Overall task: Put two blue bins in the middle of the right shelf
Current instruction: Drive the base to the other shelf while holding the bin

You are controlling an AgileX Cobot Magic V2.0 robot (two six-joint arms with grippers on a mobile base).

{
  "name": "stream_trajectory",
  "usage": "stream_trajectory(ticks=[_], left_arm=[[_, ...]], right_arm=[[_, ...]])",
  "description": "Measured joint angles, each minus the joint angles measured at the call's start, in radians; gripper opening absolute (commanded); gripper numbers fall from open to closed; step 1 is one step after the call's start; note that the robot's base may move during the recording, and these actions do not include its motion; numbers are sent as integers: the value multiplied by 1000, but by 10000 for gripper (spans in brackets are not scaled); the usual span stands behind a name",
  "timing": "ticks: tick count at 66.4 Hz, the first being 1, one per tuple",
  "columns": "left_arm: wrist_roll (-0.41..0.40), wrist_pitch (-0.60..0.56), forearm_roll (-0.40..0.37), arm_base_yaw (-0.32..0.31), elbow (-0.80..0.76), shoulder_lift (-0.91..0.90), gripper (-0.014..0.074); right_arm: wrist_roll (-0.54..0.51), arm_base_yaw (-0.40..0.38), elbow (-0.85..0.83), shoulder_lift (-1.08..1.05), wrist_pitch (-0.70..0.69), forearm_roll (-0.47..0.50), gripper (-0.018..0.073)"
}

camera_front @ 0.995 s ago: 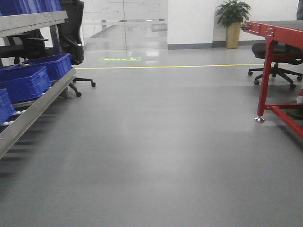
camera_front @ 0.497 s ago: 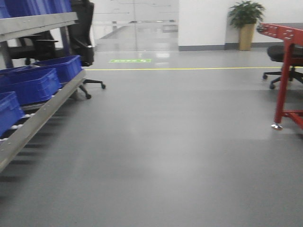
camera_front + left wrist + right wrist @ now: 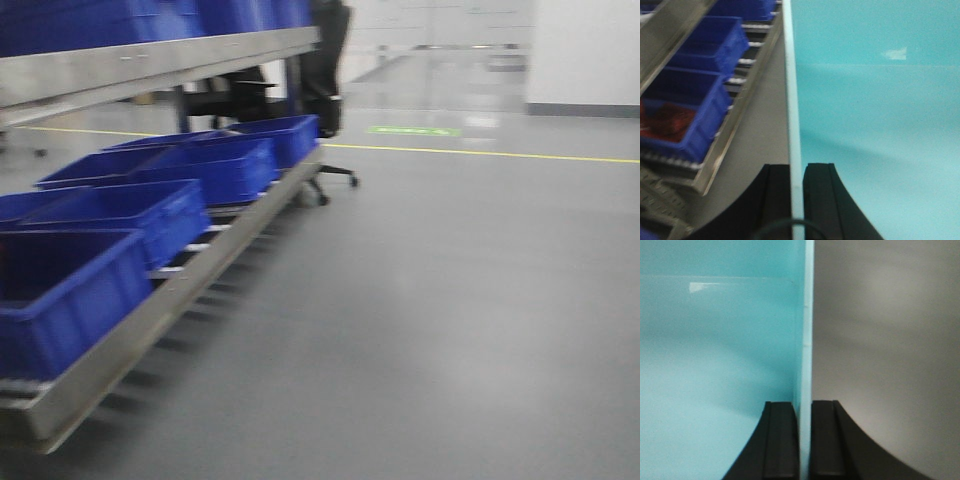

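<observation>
My left gripper is shut on the left wall of a light turquoise bin; the thin wall rim runs up between the two black fingers. My right gripper is shut on the right wall of the same bin, whose inside lies to its left. The held bin and both grippers do not show in the front view. Several dark blue bins stand in a row on the low roller shelf at the left. The same bins show in the left wrist view.
An upper shelf with more blue bins hangs over the low row. A black office chair stands at the rack's far end. One rack bin holds something red. Grey floor with a yellow line lies to the right.
The front view has swung left: the rack of dark blue bins now fills the left half and looks closer. The red table, plant and right-hand chair have left the view.
</observation>
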Motion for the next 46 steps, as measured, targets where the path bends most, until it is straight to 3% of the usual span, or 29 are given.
stream_trajectory(ticks=[46], left_arm=[[0,0,4,0,0,0,-111]], right_arm=[[0,0,0,0,-4,0,-153]])
